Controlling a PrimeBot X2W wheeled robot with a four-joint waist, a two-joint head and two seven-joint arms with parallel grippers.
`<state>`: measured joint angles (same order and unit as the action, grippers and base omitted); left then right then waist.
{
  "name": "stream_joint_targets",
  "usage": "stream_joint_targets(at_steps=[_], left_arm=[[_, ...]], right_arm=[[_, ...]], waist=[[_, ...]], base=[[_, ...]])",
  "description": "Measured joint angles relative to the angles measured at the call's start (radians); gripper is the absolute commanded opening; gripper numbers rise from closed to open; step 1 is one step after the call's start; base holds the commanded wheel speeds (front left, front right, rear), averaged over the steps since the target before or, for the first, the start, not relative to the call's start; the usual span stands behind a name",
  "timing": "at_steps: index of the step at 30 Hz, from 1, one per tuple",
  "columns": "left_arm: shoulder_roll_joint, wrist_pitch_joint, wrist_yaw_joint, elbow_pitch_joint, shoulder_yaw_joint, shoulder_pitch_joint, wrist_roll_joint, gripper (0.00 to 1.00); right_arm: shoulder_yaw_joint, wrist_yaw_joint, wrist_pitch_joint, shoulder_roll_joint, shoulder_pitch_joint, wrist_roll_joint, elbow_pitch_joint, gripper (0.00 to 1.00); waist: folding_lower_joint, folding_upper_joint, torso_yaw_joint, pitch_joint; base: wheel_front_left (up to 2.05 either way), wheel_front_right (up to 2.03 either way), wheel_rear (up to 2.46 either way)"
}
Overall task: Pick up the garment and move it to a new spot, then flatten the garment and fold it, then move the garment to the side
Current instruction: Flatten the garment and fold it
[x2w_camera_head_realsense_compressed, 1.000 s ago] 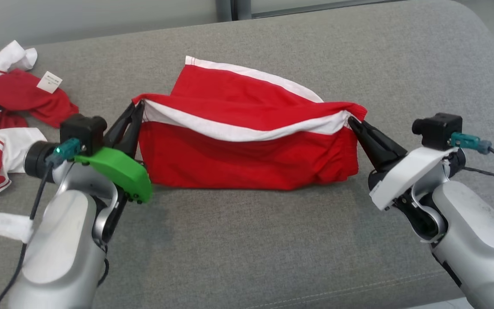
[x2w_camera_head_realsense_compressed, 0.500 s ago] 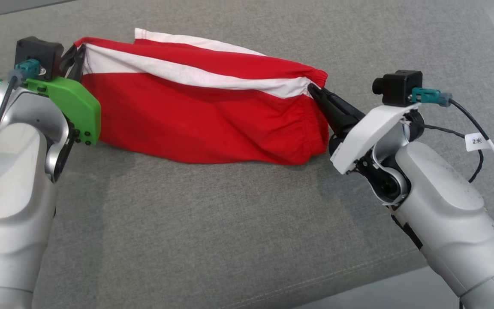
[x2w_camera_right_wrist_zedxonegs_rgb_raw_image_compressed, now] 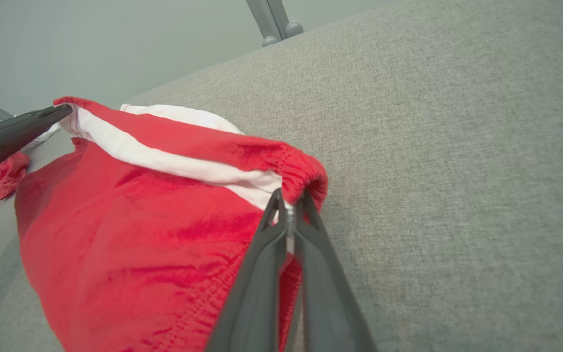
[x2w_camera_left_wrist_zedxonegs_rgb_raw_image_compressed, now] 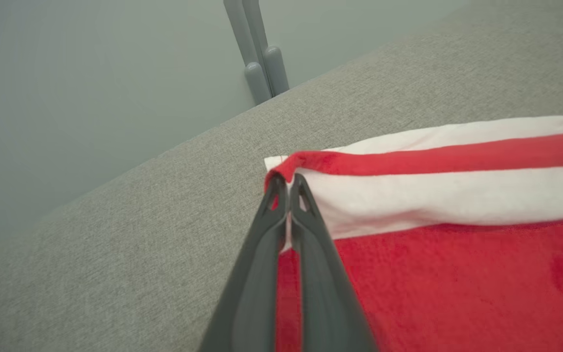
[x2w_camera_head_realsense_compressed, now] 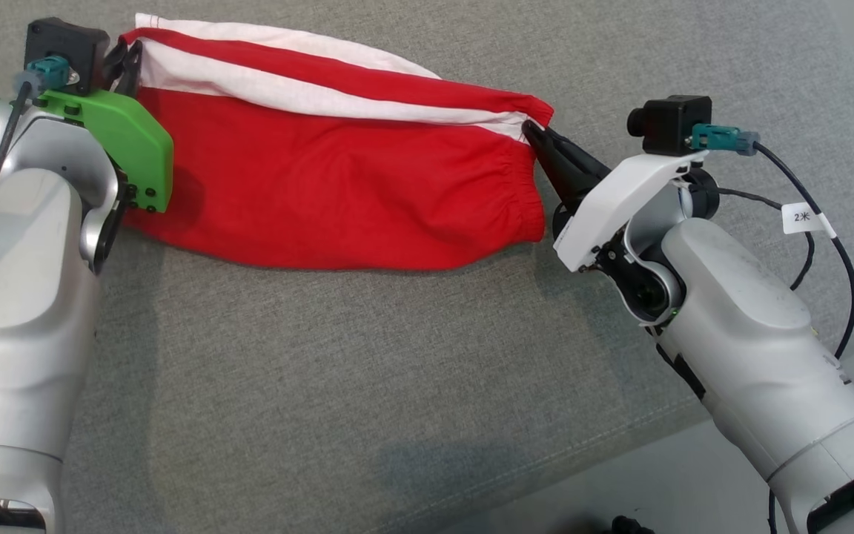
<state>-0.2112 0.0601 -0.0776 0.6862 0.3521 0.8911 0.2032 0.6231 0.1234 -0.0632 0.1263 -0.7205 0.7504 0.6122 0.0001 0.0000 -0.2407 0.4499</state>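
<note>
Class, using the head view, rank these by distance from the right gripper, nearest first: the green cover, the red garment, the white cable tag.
1. Red garment: pinched in the right gripper.
2. White cable tag: to its right.
3. Green cover: far left.
</note>
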Motion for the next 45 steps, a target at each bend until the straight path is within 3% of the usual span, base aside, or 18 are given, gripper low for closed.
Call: stream_joint_targets(at_steps=[2,3,4,5,20,31,45], left_arm=[[0.001,-0.016,0.005,0.018,-0.005,0.015,0.000,0.56],[0.002,-0.026,0.007,0.026,-0.009,0.021,0.000,0.56],[0.006,-0.035,0.008,0.035,-0.009,0.028,0.000,0.89],[0.011,-0.042,0.008,0.044,-0.010,0.033,0.000,1.00],[0.068,-0.142,-0.006,0.154,-0.024,0.055,0.036,1.00],[0.094,-0.096,-0.029,0.279,-0.062,-0.038,0.146,1.00],[0.126,-0.029,-0.047,0.334,-0.048,-0.038,0.200,1.00]], right_arm=[[0.002,0.000,-0.013,-0.006,-0.013,-0.001,0.017,0.36],[0.002,0.000,-0.019,-0.007,-0.019,-0.001,0.025,0.36],[0.001,0.000,-0.026,-0.007,-0.023,-0.001,0.034,0.50],[0.000,0.000,-0.035,-0.006,-0.028,-0.002,0.041,0.99],[0.020,0.000,-0.137,0.028,-0.053,-0.012,0.104,1.00],[0.004,0.000,-0.165,0.076,-0.003,0.005,0.102,1.00],[-0.028,0.000,-0.180,0.109,0.040,0.043,0.065,1.00]], waist=[[0.0000,0.0000,-0.002,0.005],[0.0000,0.0000,-0.002,0.006],[0.0000,0.0000,0.000,0.006],[0.0000,0.0000,0.003,0.005],[0.0000,0.0000,0.057,-0.040],[-0.0001,0.0000,0.100,-0.090],[-0.0001,0.0000,0.069,-0.080]], base=[[0.00,0.00,0.00],[0.00,0.00,0.00],[0.00,0.00,0.00],[0.00,0.00,0.00],[0.00,0.00,0.00],[0.00,0.00,0.00],[0.00,0.00,0.00]])
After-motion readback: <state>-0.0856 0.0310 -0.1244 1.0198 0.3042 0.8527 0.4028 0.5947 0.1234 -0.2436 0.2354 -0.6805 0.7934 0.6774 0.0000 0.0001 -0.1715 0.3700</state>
